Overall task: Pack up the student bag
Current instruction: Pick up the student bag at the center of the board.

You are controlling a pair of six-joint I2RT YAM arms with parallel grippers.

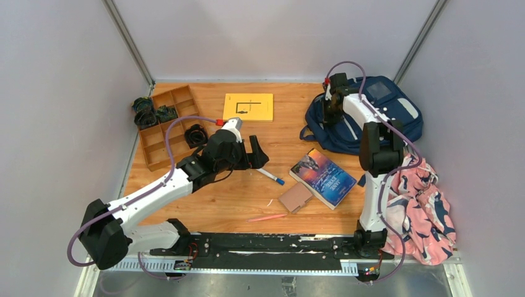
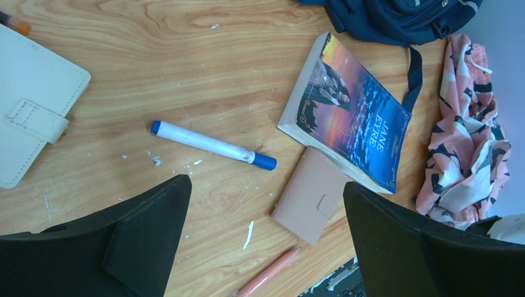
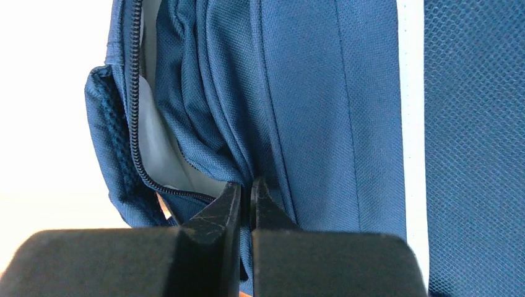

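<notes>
"JANE EYRE" read on book, mid-table. Tray noted at far left, dark bundles held in several compartments. Bag laid at far right, zip partly open. Right gripper pinched onto bag fabric. Left gripper spread wide above marker.

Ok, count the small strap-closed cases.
2: the brown case against the near edge of the Jane Eyre book; the cream case left of the marker, seen only by the left wrist camera.
</notes>
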